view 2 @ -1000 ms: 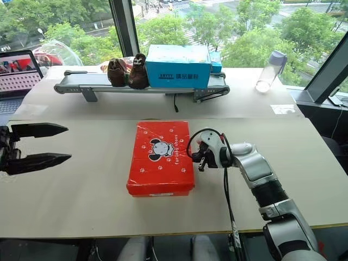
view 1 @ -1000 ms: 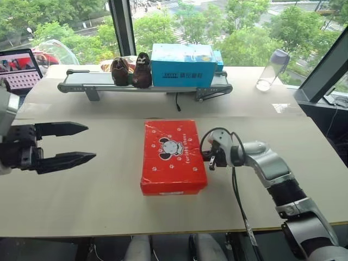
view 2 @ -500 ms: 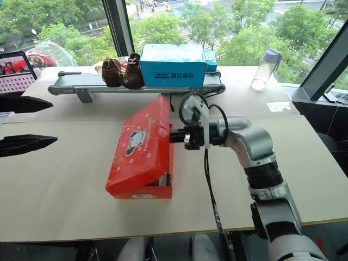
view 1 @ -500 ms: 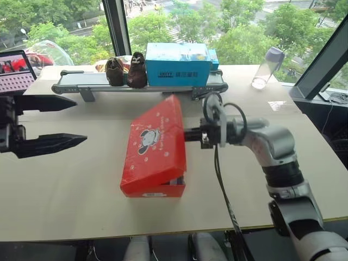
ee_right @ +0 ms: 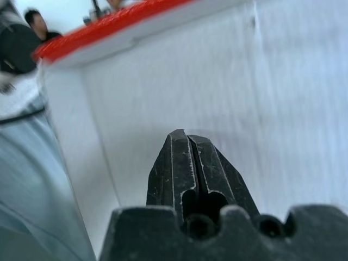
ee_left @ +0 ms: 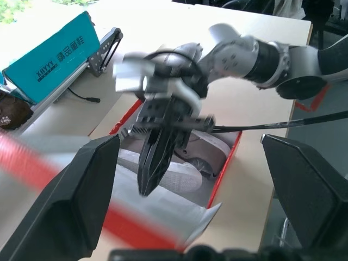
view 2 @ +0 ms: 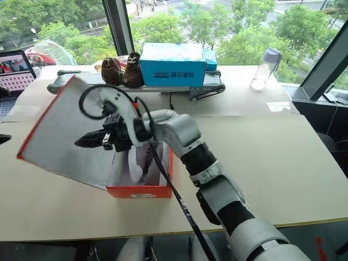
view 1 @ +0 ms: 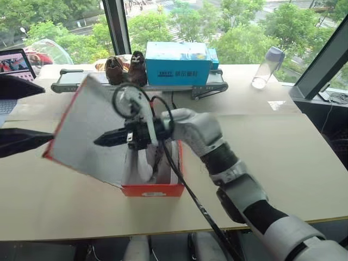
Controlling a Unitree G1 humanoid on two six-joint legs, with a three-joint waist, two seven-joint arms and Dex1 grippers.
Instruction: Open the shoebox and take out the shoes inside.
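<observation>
A: The shoebox (view 1: 152,189) sits in the lower centre of the frame on the table (view 1: 283,163). Its lid (view 1: 87,136) stands open, tilted to the left. The grey shoes (ee_left: 190,157) are inside, not taken out.

B: And the tools?

A: The right tool (view 1: 111,139) is pressed together against the pale inside of the lid. The left tool (view 1: 22,117), at the left edge, is spread wide and empty. I think the table to the right gives free room.

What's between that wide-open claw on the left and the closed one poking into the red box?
The shoebox's raised lid, pale inside facing the shut right gripper; the open left gripper waits on its far side, as the left eye view shows.
</observation>
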